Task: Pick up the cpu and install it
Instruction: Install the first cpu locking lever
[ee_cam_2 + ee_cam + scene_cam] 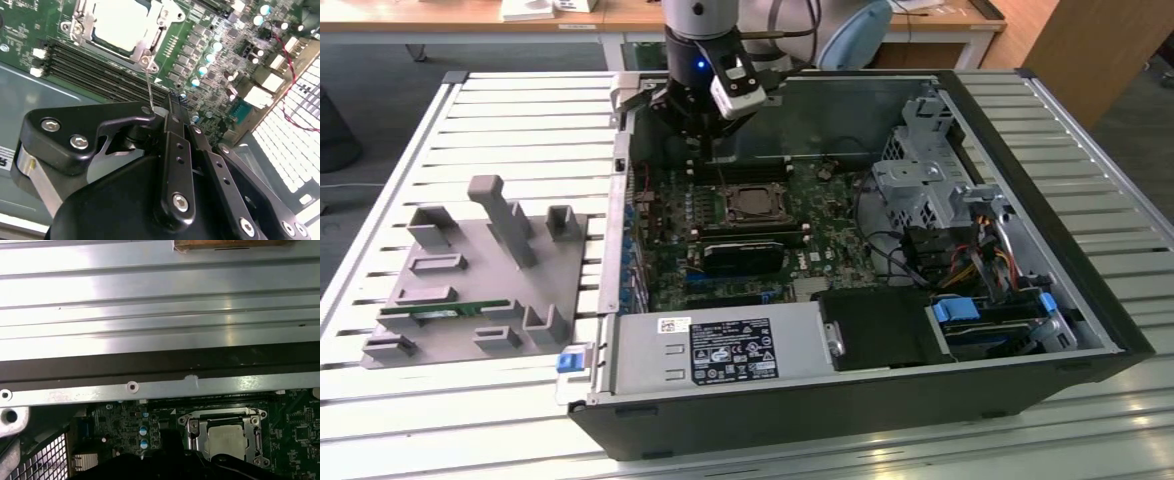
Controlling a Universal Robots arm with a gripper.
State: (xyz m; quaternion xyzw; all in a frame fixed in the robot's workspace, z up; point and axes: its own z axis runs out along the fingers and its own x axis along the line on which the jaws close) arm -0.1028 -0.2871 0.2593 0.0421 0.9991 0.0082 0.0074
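Slatted counter [494,120], open computer case [1067,330]; cpu [120,25] seated in socket; claw [172,107] narrow, empty, above lever; move sideways.

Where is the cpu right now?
The cpu sits in its motherboard socket mid-case in the exterior view, just below the gripper, above the black heatsink.

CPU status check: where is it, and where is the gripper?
Gripper inside the open case, above the motherboard, fingers shut, nothing seen held. CPU seated in its socket, beside the gripper. Socket lever wire near the fingertips.
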